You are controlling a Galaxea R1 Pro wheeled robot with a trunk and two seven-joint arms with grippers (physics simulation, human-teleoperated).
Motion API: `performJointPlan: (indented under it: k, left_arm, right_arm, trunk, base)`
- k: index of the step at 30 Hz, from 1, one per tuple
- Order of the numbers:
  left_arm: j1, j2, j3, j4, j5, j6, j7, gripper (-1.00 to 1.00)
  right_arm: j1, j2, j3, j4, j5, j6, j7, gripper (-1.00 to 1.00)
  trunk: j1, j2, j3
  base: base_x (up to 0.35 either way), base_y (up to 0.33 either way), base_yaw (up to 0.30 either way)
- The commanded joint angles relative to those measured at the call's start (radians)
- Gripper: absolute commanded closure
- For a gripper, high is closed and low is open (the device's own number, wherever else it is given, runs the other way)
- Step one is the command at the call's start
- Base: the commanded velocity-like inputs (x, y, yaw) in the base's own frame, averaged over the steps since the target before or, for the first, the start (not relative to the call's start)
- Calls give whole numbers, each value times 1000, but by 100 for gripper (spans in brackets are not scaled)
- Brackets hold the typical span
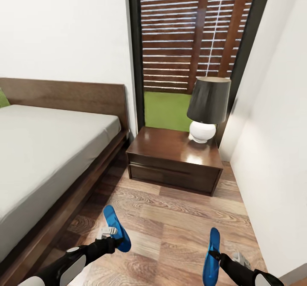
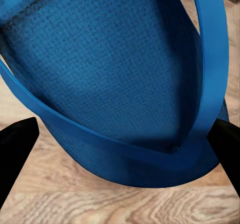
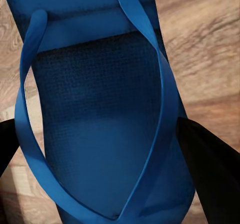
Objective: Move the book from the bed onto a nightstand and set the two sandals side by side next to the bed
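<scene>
Blue sandals hang above the wood floor, one pinched in the left gripper (image 1: 111, 236) at seven o'clock (image 1: 114, 226), the other in the right gripper (image 1: 217, 255) at five (image 1: 211, 256), well apart. Neither is set down beside the bed (image 1: 47, 149) yet; the nightstand (image 1: 170, 160) at twelve holds a lamp (image 1: 207, 106), no book.

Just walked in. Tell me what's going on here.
The robot stands in the gap between the bed and a white wall, facing the nightstand with a lamp on it. Each gripper holds one blue sandal above the wood floor: the left gripper has the left sandal, the right gripper has the right sandal. In the wrist views the black fingers sit either side of each sandal. Neither sandal is on the floor yet. No book can be seen on the nightstand.
</scene>
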Motion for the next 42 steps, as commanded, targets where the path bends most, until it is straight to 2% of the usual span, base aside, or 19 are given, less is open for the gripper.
performJointPlan:
  k: [1, 4, 6, 9, 11, 17, 21, 28, 33, 36, 42]
  left_arm:
    - [-1, 1, -5, -1, 10, 3, -1, 100]
    - [-1, 1, -5, -1, 9, 3, -1, 100]
    - [-1, 1, -5, -1, 9, 3, -1, 100]
    - [-1, -1, -5, -1, 9, 3, -1, 100]
    - [-1, -4, -5, -1, 9, 3, -1, 100]
    - [-1, -7, -5, 8, 9, 3, -1, 100]
    - [-1, -21, -5, 38, 7, 2, -1, 100]
    - [-1, -30, -7, 88, 4, -4, -1, 100]
    - [-1, -35, -8, 175, 3, -63, -2, 100]
    - [-1, -48, -8, 237, 2, -109, -3, 100]
    - [-1, -67, -9, 327, -1, -150, -3, 100]
  right_arm:
    - [0, 0, -3, 75, -7, 7, 3, 100]
    - [0, 0, -3, 88, -8, -18, 3, 100]
    - [0, 0, -2, 92, -7, -60, 3, 100]
    - [0, 0, -2, 100, -7, -166, 1, 100]
    - [0, 0, -2, 101, -7, -192, -1, 100]
    - [0, 0, -2, 102, -7, -208, -3, 100]
    - [0, 0, -2, 108, -7, -210, -4, 100]
    - [0, 0, -2, 135, -7, -214, -6, 100]
    - [0, 0, -2, 138, -7, -214, -6, 100]
    - [0, 0, -2, 139, -7, -214, -6, 100]
    - [0, 2, -2, 149, -7, -214, -6, 100]
  trunk:
    - [-1, 0, 3]
    - [-2, 1, 15]
    - [-3, 1, 22]
    - [-11, 15, 33]
    - [-19, 29, 39]
    - [-42, 71, 58]
    - [-57, 99, 70]
    - [-84, 148, 92]
    - [-103, 183, 108]
    - [-114, 204, 117]
    - [-137, 246, 136]
  base:
    - [0, 0, 0]
    - [0, 0, 0]
    - [0, 0, 0]
    - [0, 0, 0]
    - [0, 0, 0]
    - [0, 0, 0]
    - [0, 0, 0]
    - [0, 0, 0]
    - [0, 0, 0]
    - [0, 0, 0]
    - [0, 0, 0]
